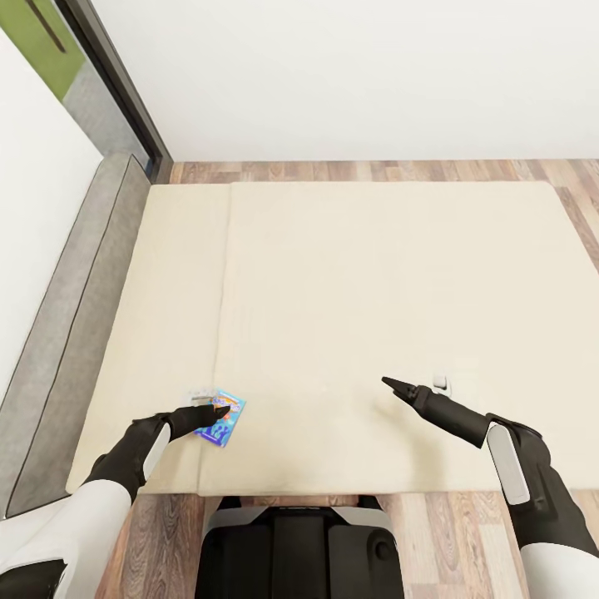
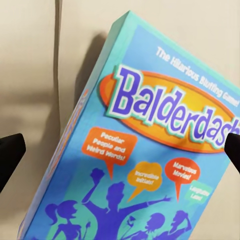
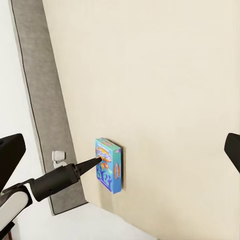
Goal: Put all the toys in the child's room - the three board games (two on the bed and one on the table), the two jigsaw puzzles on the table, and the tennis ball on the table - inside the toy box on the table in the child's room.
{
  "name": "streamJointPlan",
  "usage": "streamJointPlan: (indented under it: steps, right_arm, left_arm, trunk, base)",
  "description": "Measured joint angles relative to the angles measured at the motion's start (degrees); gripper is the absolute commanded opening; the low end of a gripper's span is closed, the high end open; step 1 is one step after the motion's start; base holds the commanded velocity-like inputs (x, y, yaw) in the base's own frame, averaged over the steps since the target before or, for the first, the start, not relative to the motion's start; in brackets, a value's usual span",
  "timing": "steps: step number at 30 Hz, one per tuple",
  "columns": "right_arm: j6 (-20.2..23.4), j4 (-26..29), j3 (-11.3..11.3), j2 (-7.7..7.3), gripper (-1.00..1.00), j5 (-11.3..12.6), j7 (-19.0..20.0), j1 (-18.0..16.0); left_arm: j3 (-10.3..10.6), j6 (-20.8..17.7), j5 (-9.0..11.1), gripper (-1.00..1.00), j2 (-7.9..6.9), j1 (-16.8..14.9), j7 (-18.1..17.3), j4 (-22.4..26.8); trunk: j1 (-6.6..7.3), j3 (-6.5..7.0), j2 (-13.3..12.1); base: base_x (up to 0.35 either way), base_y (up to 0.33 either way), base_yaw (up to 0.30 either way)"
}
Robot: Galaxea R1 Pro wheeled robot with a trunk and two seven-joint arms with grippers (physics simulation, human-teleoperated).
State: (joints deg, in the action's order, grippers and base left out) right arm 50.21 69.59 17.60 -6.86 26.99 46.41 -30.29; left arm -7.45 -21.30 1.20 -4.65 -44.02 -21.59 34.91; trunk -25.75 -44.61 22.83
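A small blue board game [image 1: 221,418] lettered "Balderdash" lies flat on the beige mattress of the bed [image 1: 349,283], near its front left corner. My left gripper [image 1: 218,409] is right over it and open. In the left wrist view the box [image 2: 145,150] fills the space between the two black fingertips [image 2: 10,155], which stand wide apart on either side. I cannot tell whether they touch it. My right gripper [image 1: 391,383] hovers open over bare mattress to the right, with nothing between its fingertips [image 3: 11,152]. The right wrist view looks across at the blue box [image 3: 109,165].
The low grey headboard [image 1: 75,316] runs along the bed's left side against a white wall. A dark-framed window [image 1: 116,75] stands at the far left corner. Wood-plank floor [image 1: 374,170] shows beyond the bed and under my base [image 1: 299,549].
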Motion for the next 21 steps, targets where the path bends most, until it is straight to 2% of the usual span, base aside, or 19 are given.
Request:
streamJointPlan:
  steps: [21]
  right_arm:
    - [0.04,-0.07,0.00,0.00,1.00,0.00,0.00,0.00]
  left_arm:
    - [0.14,0.07,0.07,1.00,-0.07,0.00,-0.35,0.00]
  trunk:
    - [0.00,-0.14,0.00]
  base:
    - [0.000,0.000,0.000]
